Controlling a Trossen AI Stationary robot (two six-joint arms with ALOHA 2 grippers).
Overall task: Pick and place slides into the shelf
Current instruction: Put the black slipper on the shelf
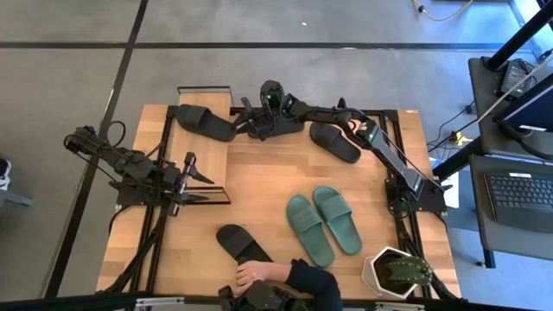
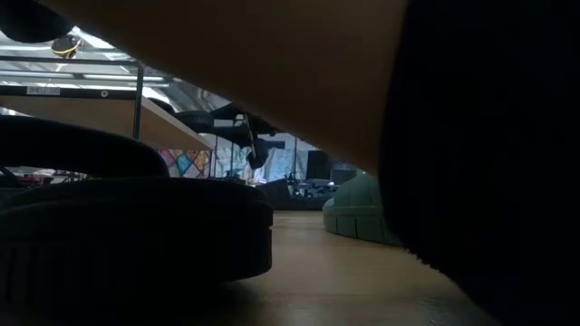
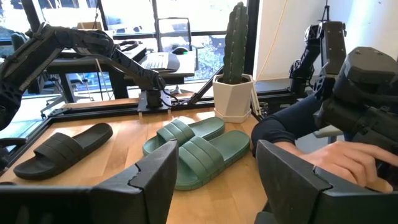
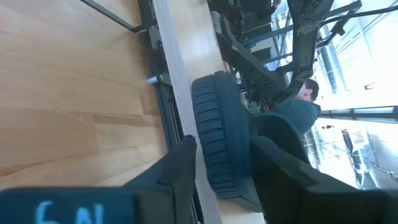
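1. High view, near edge of the desk [image 1: 259, 186]: a person's hand [image 1: 257, 273] rests on a black slide [image 1: 243, 244] at the front, with the sleeve beside it. A potted cactus [image 1: 396, 272] stands at the near right corner.

2. Just past it, right of centre, the teal-green pair [image 1: 324, 224] lies side by side, long axes running near-to-far with a slight slant.

3. Middle left: the left gripper [image 1: 192, 177] hangs over the shelf [image 1: 203, 147], fingers spread apart and empty. In its wrist view the teal pair sits straight ahead between its fingers, so this arm faces that pair.

4. Far right: another black slide [image 1: 335, 142] lies flat on the desk, slanted, beside the right arm's forearm.

5. Far edge: the right gripper [image 1: 259, 123] reaches across to the far end of the shelf, where a black slide [image 1: 206, 122] lies slanted across the top board. The right wrist view shows a black slide's ribbed sole between its fingers; they look clamped on it, with the sole lying flat on the board. I judge the coming move turns on letting go of this slide on the shelf.
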